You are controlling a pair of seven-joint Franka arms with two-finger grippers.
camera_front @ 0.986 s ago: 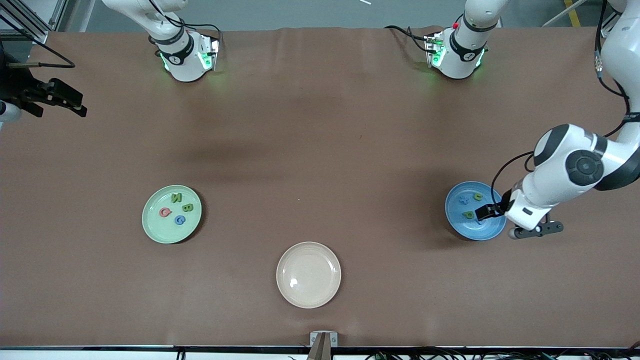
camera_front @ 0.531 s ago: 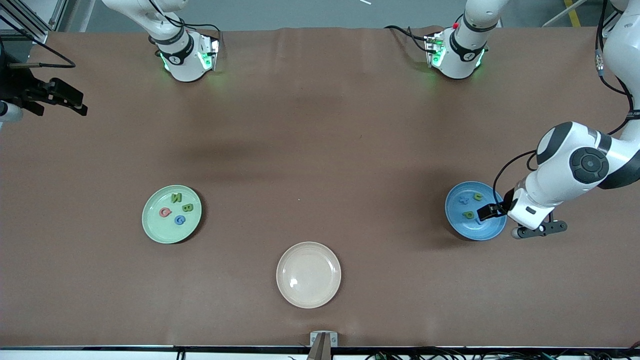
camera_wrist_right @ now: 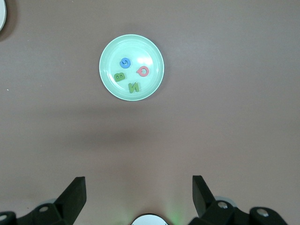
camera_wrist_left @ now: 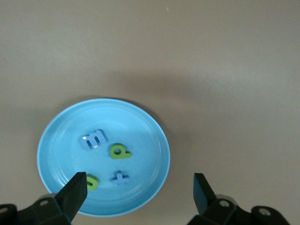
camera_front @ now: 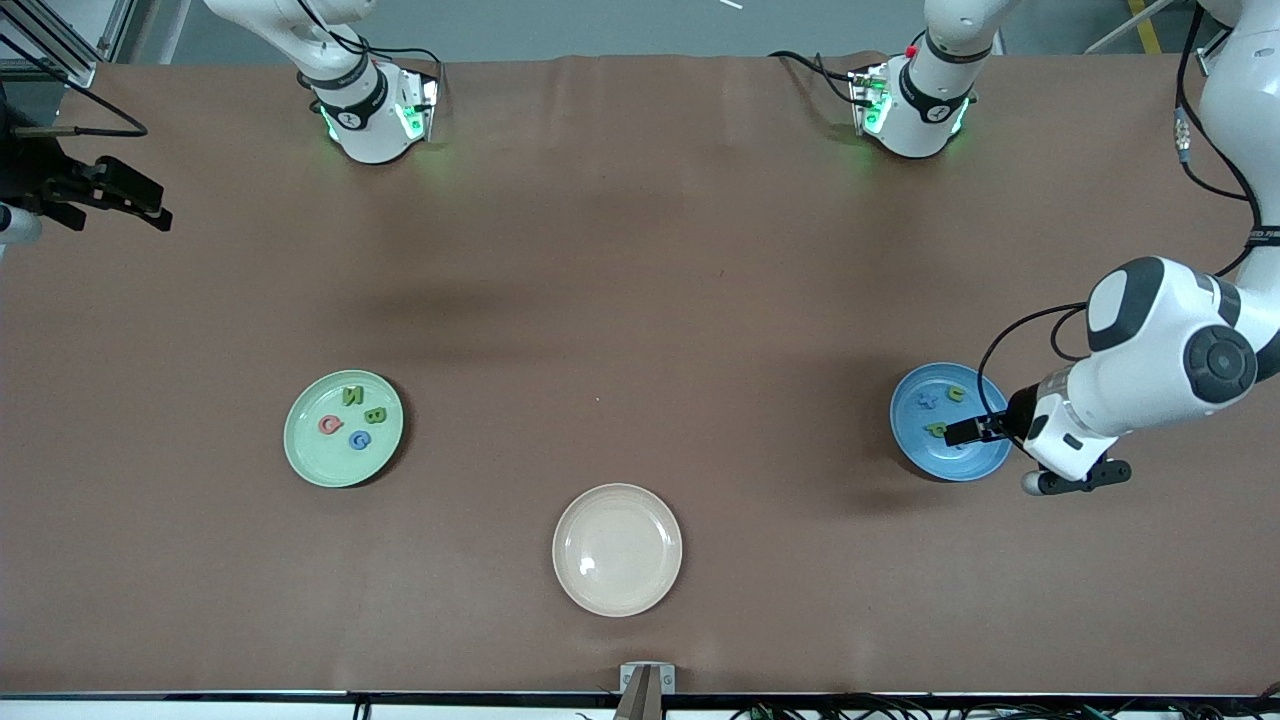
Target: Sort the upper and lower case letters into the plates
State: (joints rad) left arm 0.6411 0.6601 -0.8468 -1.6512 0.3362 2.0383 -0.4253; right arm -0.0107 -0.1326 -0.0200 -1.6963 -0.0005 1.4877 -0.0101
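The sky blue plate [camera_front: 915,440] [camera_wrist_left: 56,131] lies toward the left arm's end of the table and holds several small blue and green letters [camera_wrist_left: 119,151]. My left gripper [camera_front: 985,428] [camera_wrist_left: 139,187] hangs open and empty over that plate's rim, one finger over the plate and the other over bare table. The mint green plate [camera_front: 305,455] [camera_wrist_right: 110,51] lies toward the right arm's end and holds green, pink and blue capital letters [camera_front: 352,395]. My right gripper [camera_front: 115,210] [camera_wrist_right: 139,187] waits open and empty, high up near its own base.
A cream-beige plate [camera_front: 617,549] with nothing in it sits nearest the front camera, between the two other plates. Brown cloth covers the table [camera_front: 640,300]. Both arm bases [camera_front: 372,120] stand along the edge farthest from the front camera.
The left arm's elbow and hand have drifted a little toward the front camera and the table's end, with the gripper still over the blue plate's rim. The right arm has barely moved.
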